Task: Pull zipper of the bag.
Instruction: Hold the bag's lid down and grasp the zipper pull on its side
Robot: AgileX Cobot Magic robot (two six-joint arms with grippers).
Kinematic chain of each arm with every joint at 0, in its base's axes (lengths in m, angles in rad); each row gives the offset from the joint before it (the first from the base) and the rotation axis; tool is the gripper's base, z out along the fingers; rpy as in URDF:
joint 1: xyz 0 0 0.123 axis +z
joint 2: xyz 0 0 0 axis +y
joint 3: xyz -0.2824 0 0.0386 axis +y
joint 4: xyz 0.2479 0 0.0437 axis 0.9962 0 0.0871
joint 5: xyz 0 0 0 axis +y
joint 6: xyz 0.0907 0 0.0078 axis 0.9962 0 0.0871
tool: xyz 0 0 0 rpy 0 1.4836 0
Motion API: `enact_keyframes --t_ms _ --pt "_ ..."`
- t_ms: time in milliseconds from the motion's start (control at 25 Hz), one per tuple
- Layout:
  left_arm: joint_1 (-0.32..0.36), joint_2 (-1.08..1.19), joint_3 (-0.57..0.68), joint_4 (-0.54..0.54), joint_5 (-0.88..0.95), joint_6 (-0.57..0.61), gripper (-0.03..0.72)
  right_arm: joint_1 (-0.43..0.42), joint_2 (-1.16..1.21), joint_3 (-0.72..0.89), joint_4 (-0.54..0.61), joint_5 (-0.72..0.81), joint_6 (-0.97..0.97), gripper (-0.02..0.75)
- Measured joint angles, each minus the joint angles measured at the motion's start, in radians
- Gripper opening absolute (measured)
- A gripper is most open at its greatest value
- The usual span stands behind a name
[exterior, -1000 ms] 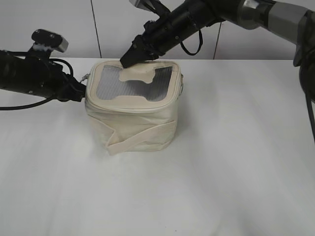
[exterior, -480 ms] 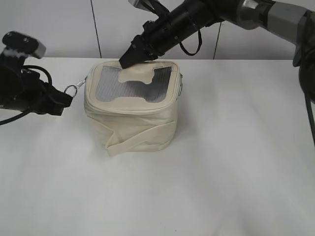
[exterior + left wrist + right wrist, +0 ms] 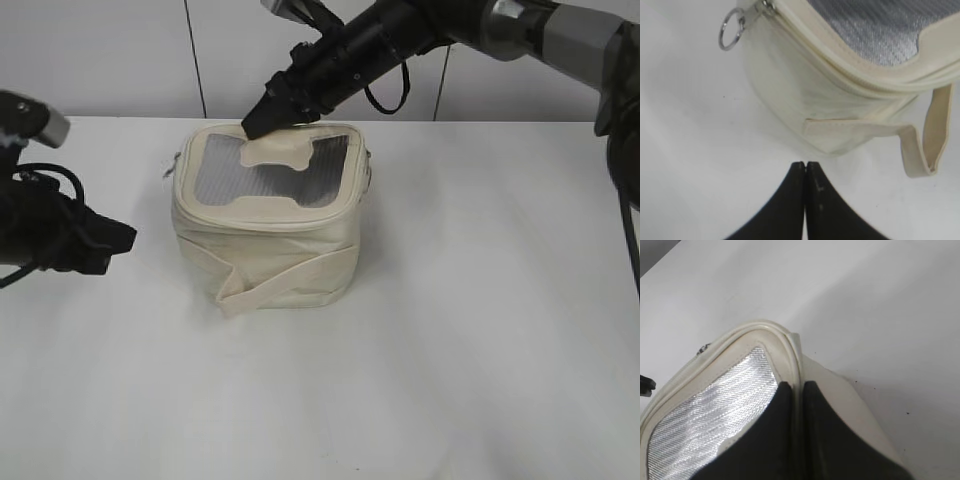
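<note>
The cream-white bag (image 3: 280, 250) stands mid-table with its grey window top (image 3: 265, 180) facing up. Its zipper track (image 3: 855, 80) runs under the top rim. One silver slider (image 3: 765, 6) sits at the bag's left corner, and its ring pull (image 3: 731, 31) hangs free. My left gripper (image 3: 122, 238) is shut and empty, above the table well left of the bag; in the left wrist view (image 3: 805, 165) it points at the bag's side. My right gripper (image 3: 255, 123) is shut on the bag's back top rim (image 3: 796, 365), with one finger (image 3: 782, 405) on the window side.
The wide cream strap (image 3: 920, 150) loops loose off the bag's front side (image 3: 285, 280). The white table (image 3: 450, 350) spreads to the front and right. A white panelled wall (image 3: 120, 60) stands behind. The right arm (image 3: 400, 40) reaches over the bag from the back right.
My left gripper drew back leftward from the bag's left corner. Half a second ago the ring pull stretched toward it; now the ring hangs free at the bag. The right gripper has not moved.
</note>
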Motion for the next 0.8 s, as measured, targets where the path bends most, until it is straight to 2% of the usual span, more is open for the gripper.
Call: enact_keyframes --t_ms 80,160,240,320,400,600,800 --pt "-0.017 0.0 0.005 0.004 -0.039 -0.001 0.003 0.0 0.0 0.0 0.001 0.0 0.001 0.044" --pt "-0.024 0.0 0.002 0.004 -0.068 0.026 0.043 0.0 0.0 0.0 0.004 0.0 0.001 0.044" --pt "-0.025 0.001 -0.015 0.004 -0.093 0.067 0.148 0.0 0.0 0.0 0.004 0.0 0.001 0.043" --pt "-0.025 0.016 -0.054 0.003 -0.099 0.089 0.306 0.0 0.0 0.0 0.004 0.0 0.001 0.043" --pt "-0.025 0.058 -0.102 -0.005 -0.098 0.096 0.395 0.0 0.0 0.0 0.004 0.0 0.001 0.043" --pt "-0.025 0.194 -0.246 -0.007 -0.08 0.101 0.418 0.0 0.0 0.0 0.004 0.0 0.001 0.043" --pt "-0.025 0.262 -0.314 -0.005 -0.08 0.103 0.418 0.0 0.0 0.0 0.004 0.0 0.001 0.043"
